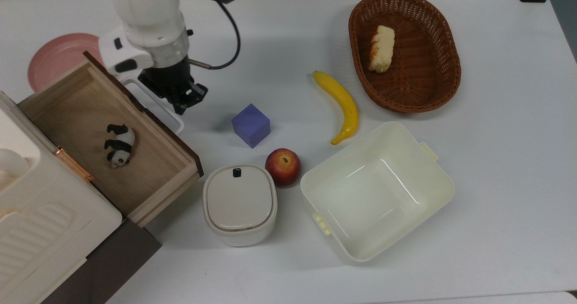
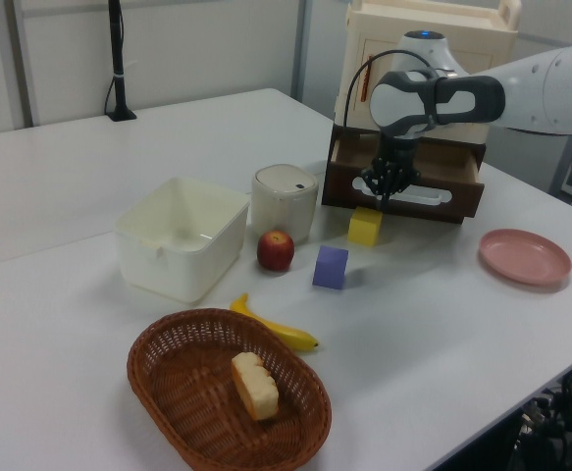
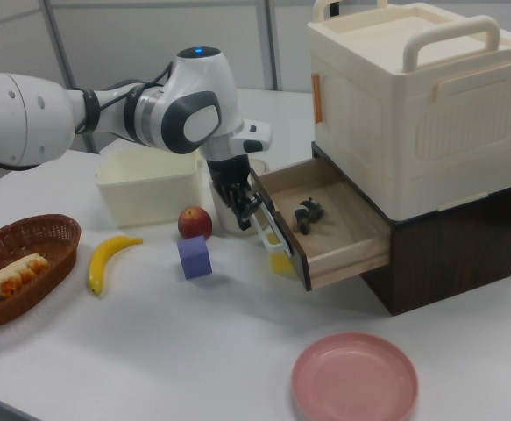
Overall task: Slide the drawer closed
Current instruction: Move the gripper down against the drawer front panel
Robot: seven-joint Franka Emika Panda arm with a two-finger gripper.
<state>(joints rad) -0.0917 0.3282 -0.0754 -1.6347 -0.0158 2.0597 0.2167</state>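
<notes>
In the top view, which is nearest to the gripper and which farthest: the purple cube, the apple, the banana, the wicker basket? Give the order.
Measured from the gripper in the top view:
1. Purple cube, just to the top view's right of it.
2. Apple, lower right.
3. Banana, farther right.
4. Wicker basket, far upper right.

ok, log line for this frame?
phase: approach | gripper: at white handle | drawer: open, toy panda inside | closed: no

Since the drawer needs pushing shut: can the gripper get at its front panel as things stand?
Probably yes. The gripper hangs right at the white handle on the open drawer front, with nothing between; the purple cube sits off to the side.
</notes>
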